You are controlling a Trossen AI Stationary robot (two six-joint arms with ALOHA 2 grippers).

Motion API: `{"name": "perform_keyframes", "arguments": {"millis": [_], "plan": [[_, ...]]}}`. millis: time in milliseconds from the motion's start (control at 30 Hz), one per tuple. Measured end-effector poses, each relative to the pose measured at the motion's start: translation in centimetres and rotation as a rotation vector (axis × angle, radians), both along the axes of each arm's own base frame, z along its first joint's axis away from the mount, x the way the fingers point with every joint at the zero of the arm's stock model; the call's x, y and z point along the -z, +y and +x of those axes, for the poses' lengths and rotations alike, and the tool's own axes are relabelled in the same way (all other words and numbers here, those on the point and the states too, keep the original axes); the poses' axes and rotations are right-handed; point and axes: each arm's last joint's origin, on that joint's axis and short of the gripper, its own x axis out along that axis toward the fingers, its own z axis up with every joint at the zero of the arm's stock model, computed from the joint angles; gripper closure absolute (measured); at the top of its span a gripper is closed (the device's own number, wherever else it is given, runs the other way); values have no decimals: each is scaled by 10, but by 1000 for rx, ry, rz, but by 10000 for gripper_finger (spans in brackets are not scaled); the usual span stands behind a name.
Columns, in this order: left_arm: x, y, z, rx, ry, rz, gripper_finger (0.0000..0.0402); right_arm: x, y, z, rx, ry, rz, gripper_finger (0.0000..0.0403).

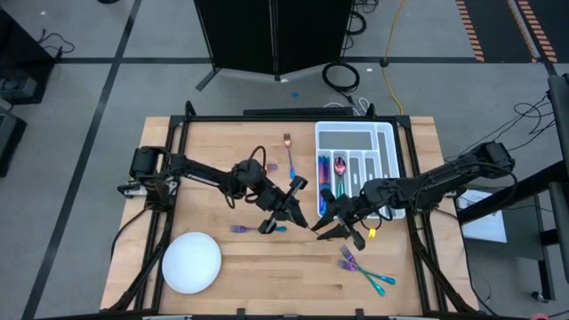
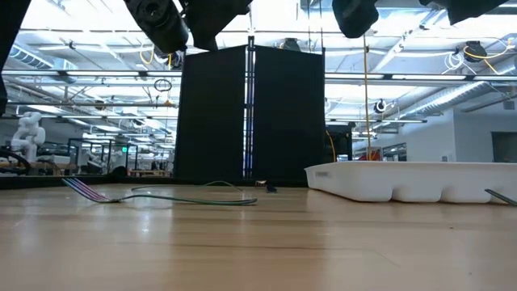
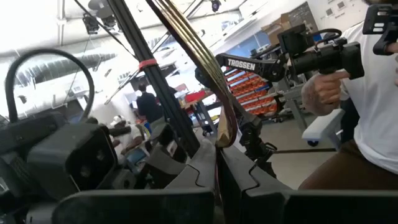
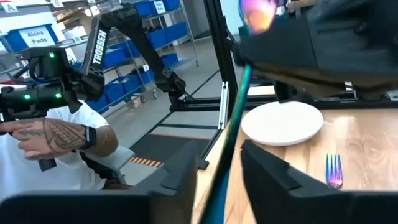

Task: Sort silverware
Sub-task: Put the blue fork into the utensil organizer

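Fingers of left gripper [image 1: 300, 213] clamped tight on rainbow spoon [image 4: 233, 112], held mid-air over table centre; right gripper [image 1: 327, 224] fingers [image 4: 267, 171] half-wide either side of its handle, not yet pinching. Risks a drop or twist if left lets go before right grips, or a clash of tips this close. Bare wooden table [image 1: 267, 276], loose forks [image 1: 348, 258] near white divided tray [image 1: 356, 132], round plate [image 1: 191, 262]; busy lab beyond, person [image 4: 62, 137] holding a leader arm.
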Motion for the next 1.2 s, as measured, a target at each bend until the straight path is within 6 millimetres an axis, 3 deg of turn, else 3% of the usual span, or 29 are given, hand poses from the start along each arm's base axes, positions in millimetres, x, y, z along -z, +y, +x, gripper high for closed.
{"name": "perform_keyframes", "arguments": {"millis": [267,533,700,1200], "plan": [[1,0,1,-30,13,-10,401,-1,-1,0,21,-11,1,394],[2,1,2,-49,10,2,400,2,-4,1,138,35,24,374],[3,1,2,-62,26,-1,399,4,-4,1,173,31,-16,397],[4,2,3,-88,22,6,399,3,-1,1,179,-5,-84,402]]}}
